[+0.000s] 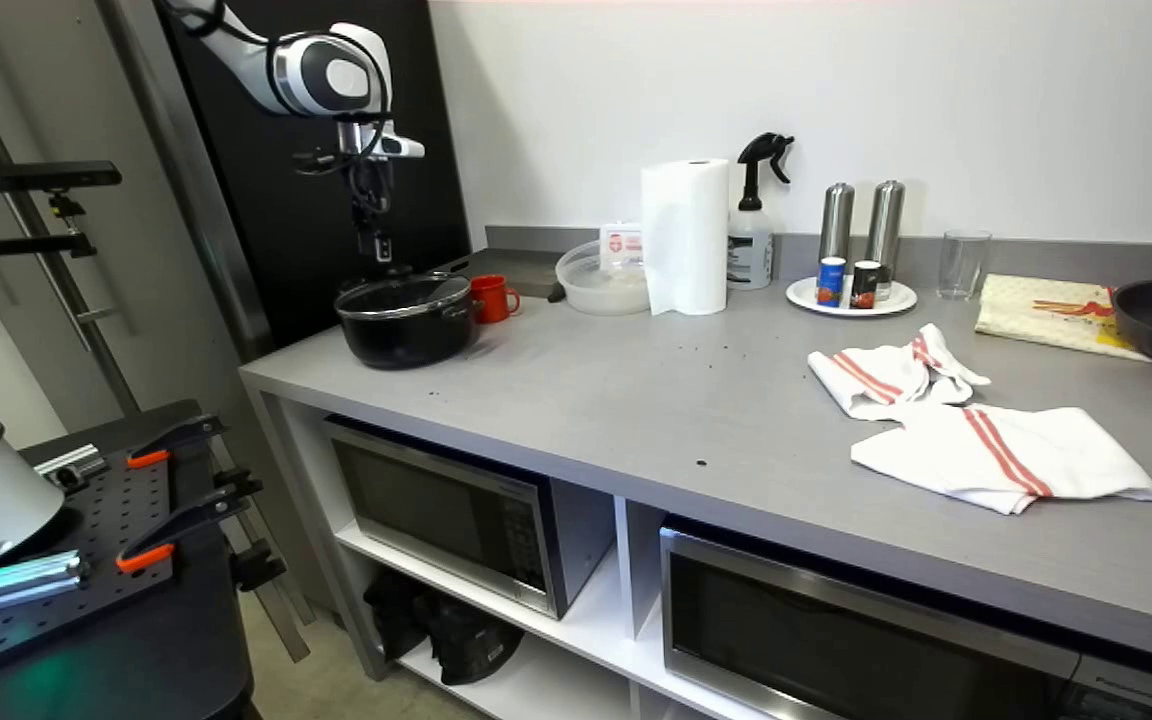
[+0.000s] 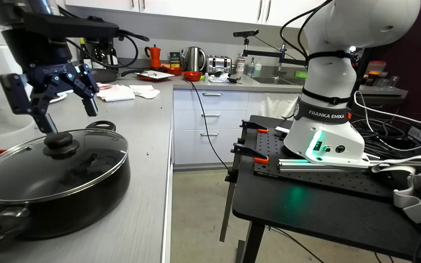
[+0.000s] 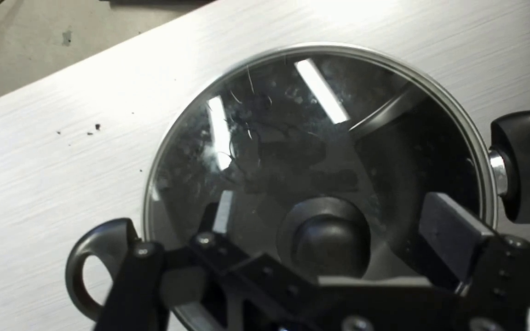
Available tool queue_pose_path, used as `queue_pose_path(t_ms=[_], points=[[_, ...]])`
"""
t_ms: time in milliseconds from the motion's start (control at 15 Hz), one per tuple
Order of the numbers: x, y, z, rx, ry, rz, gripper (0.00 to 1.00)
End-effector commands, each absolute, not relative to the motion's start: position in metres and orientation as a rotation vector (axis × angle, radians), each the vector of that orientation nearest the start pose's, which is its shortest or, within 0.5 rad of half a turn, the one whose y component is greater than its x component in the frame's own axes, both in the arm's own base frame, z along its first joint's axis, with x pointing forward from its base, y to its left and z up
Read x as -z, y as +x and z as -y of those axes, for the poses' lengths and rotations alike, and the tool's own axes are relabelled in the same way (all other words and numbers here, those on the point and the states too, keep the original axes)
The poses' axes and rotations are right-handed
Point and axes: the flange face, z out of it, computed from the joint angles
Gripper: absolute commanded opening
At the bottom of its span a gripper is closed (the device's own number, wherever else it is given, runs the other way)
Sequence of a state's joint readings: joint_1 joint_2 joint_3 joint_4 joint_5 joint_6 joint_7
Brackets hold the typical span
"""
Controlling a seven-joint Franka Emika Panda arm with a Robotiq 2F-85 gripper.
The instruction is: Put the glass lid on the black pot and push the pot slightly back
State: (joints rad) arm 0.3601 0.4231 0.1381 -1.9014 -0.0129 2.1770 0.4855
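Beneath me, a round, clear glass lid (image 2: 55, 170) with a thin metal rim and dark central knob (image 3: 331, 243), resting flat on my low, wide black pot (image 2: 99, 202), the pot upright, two-handled, near the end of the grey counter (image 1: 586, 380)

We find the glass lid (image 3: 311, 156) glossy, its rim (image 3: 325, 45) metal, the black pot (image 1: 406, 341) smooth, the towels (image 1: 1086, 455) matt cloth.

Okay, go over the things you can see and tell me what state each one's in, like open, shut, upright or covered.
Black pot: upright, covered
Glass lid: lying flat on the pot
Tool: open above the lid, holding nothing
Red mug: upright
Paper towel roll: standing on end
Spray bottle: upright
Striped towels: rumpled
Microwaves: shut
Drawers: shut
Robot's base light: glowing green
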Motion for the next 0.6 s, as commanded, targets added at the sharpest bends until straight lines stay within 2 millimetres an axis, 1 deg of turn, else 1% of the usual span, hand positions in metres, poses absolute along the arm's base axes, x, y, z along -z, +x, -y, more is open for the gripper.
queue_pose_path(t_ms=[0,333,533], points=[[-0.269,0.515,-0.269,-0.257,-3.135,0.006,1.00],[-0.251,0.497,-0.247,-0.323,-3.127,-0.023,1.00],[-0.241,0.484,-0.241,-0.370,-3.117,-0.020,1.00]])
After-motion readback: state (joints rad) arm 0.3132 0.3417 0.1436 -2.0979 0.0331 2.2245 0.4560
